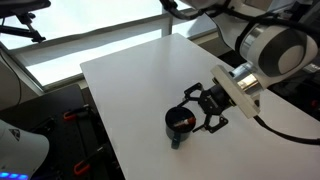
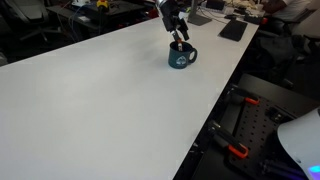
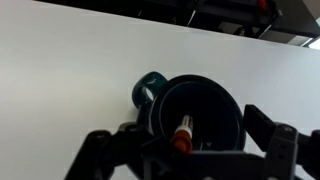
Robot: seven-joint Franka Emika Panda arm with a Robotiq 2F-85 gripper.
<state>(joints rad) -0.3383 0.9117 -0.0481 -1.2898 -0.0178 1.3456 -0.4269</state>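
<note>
The red-tipped marker point(image 3: 184, 133) stands inside the dark teal mug point(image 3: 195, 115) on the white table point(image 1: 130, 90), and the gripper point(image 1: 203, 108) hovers just above the mug, jaws spread wide and holding nothing, so it seems about to grip the marker.

the mug point(image 3: 215, 105) is dark teal, the marker point(image 3: 183, 133) seemingly white with orange, the table point(image 3: 70, 60) white.

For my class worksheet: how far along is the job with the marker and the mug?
Done: the end effector has reached the marker in the mug. In hand: the open end effector hovers just over the mug, holding nothing. Left: it has not yet gripped the marker.
</note>
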